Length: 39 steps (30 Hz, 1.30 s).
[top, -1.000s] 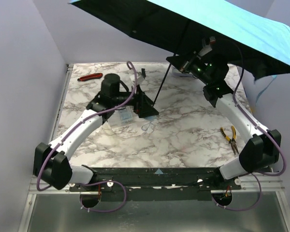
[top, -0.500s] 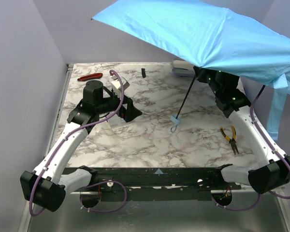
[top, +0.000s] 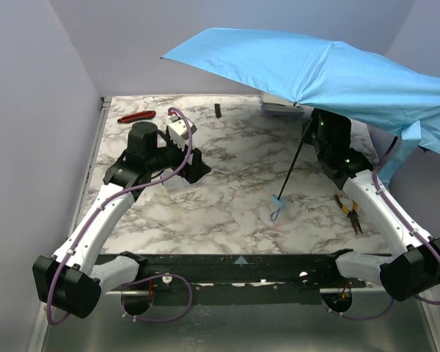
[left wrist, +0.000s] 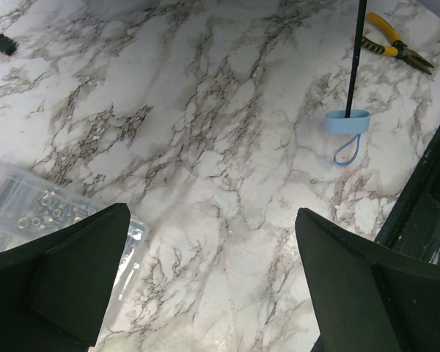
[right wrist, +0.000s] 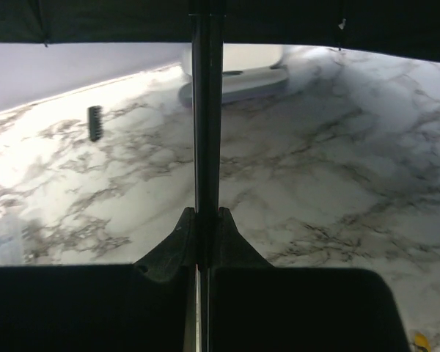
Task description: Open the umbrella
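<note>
- Umbrella (top: 330, 70): open, sky-blue canopy with a black underside, tilted over the table's far right corner.
- Shaft (top: 293, 165): thin, black, slanting down toward the table's middle.
- Handle (top: 277, 201): small, blue, with a loop below it.

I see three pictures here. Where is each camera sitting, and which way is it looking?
Top external: above and behind the arms, looking down on the table and open umbrella; both arms show.
Left wrist: on the left arm, facing down at the table; its open left hand shows, with the handle and pliers off to the upper right.
Right wrist: on the right arm, looking along the shaft clamped in the right hand.
Shared: top and left wrist both show the handle.
</note>
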Tool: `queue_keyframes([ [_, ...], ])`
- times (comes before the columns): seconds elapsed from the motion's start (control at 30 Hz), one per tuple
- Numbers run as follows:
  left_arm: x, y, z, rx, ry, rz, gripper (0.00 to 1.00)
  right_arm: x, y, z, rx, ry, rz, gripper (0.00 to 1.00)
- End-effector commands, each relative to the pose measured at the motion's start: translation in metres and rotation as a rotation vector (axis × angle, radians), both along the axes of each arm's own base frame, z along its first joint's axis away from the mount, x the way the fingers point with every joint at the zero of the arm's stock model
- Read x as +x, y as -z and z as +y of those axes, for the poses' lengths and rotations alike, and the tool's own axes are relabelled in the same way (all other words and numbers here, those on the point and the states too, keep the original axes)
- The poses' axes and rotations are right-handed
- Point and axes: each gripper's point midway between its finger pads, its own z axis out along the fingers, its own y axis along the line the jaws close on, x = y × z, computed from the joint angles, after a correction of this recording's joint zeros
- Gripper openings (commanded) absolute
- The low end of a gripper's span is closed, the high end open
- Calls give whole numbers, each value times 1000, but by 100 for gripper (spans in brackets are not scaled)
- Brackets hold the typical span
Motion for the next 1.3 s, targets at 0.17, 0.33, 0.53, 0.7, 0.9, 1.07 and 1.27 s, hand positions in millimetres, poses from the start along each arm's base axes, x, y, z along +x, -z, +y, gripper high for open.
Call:
queue_keyframes([
  [0.17,17,6,19,56,-92,-29,98,4,4,-42,-80,219,-51,0],
  [0.33,20,8,31,68,-131,-31,98,3,25,-18,-96,62,10,36],
  [0.53,0,-2,39,51,-78,-47,98,-5,30,1,-99,-77,2,75],
  [0.7,-65,21,41,154,187,-133,98,-15,34,17,-67,-181,-12,84],
  [0.9,-93,72,76,345,149,-154,98,-41,61,33,-29,-308,38,93],
  [1.07,-92,67,93,347,-14,-187,98,-78,71,47,-21,-465,8,100],
  [1.27,-86,57,116,347,-186,-191,98,-115,72,47,-76,-582,-24,100],
])
